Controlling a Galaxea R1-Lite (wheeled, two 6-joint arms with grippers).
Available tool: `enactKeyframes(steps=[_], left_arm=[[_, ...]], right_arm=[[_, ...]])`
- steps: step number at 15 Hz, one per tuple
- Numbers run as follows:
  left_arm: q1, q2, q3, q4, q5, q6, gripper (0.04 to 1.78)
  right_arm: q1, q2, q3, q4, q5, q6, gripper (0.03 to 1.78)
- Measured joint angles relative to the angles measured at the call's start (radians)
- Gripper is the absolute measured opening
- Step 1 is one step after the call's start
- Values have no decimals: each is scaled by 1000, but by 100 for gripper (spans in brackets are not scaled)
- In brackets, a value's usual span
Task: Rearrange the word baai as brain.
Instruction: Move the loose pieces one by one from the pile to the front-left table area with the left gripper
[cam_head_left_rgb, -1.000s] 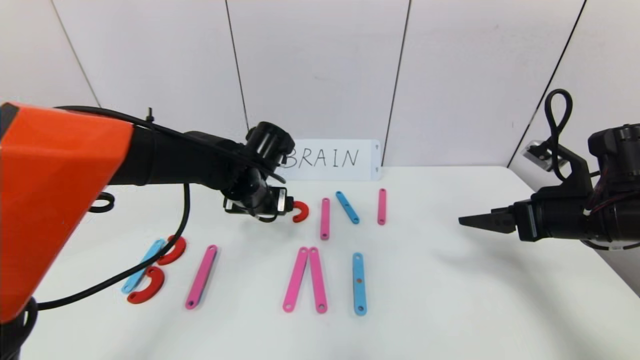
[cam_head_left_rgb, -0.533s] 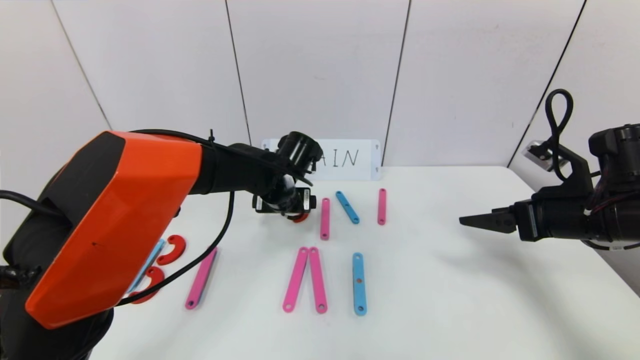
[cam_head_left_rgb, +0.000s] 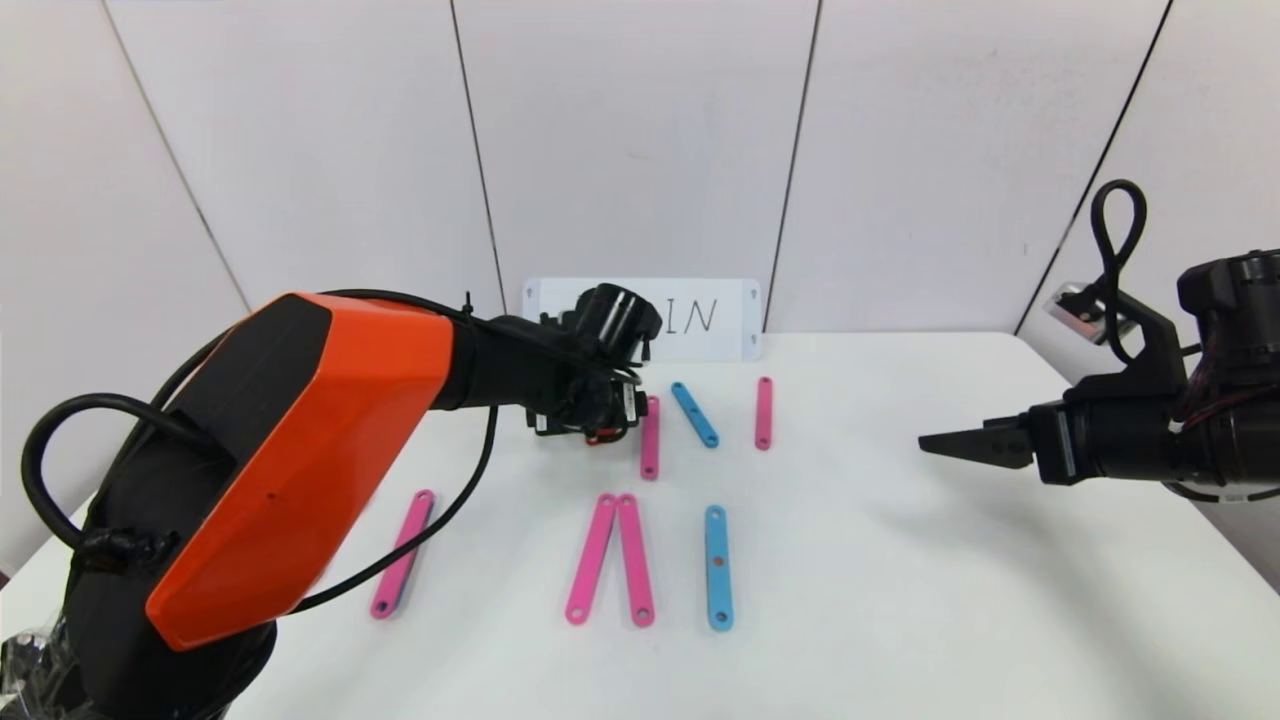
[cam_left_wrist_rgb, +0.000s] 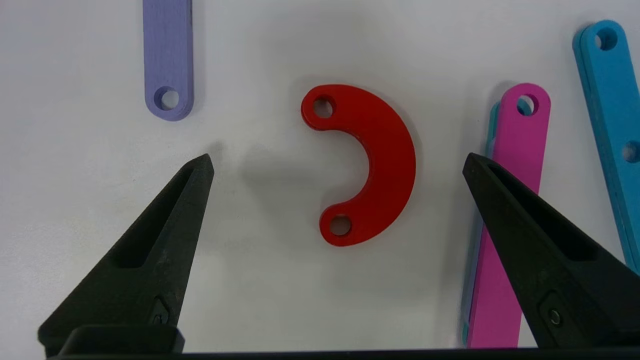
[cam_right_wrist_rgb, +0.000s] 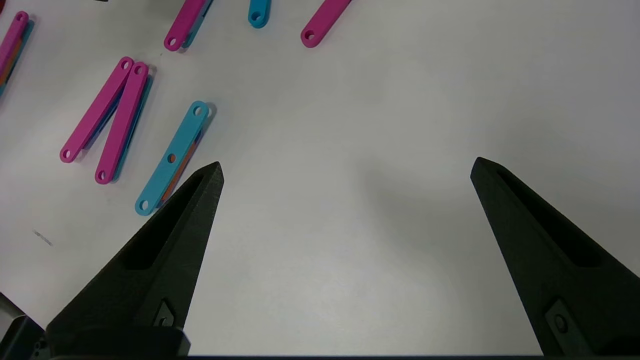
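Since a second ago our left arm has swung rightward across the white table (cam_head_left_rgb: 900, 600), so its orange shell now hides the blue strip and two red arcs at the near left, and more of the handwritten card (cam_head_left_rgb: 715, 318) against the panelled white wall is covered. We see our left gripper (cam_left_wrist_rgb: 335, 165) hanging spread wide over a red C-shaped arc (cam_left_wrist_rgb: 372, 165), which lies flat on the table, untouched, between the two fingertips. Only the left wrist view shows this arc whole, along with a short purple strip (cam_left_wrist_rgb: 168, 60) near it and a pink strip (cam_left_wrist_rgb: 505, 215) lying over a blue one. From the head view we make out the paired pink strips (cam_head_left_rgb: 612, 560) forming a narrow A, with a blue strip (cam_head_left_rgb: 718, 567) beside them. Our right gripper (cam_right_wrist_rgb: 345, 167) hovers released, holding nothing, over bare table at the far right.
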Motion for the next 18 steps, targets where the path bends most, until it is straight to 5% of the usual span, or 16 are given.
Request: enactKeyframes(steps=[5,8,15,18], left_arm=[[0,25,-4,-13,-1,-12,174],[1,29,-3,-17,-1,-11,158],[-2,39,-5,-20,1,-10,49],[-2,40,-4,-20,1,-11,30]], right_arm=[[0,1,1,0,0,0,174],[1,3,1,0,0,0,174],[2,2,3,0,1,0,174],[2,-1,4,0,1,0,174]])
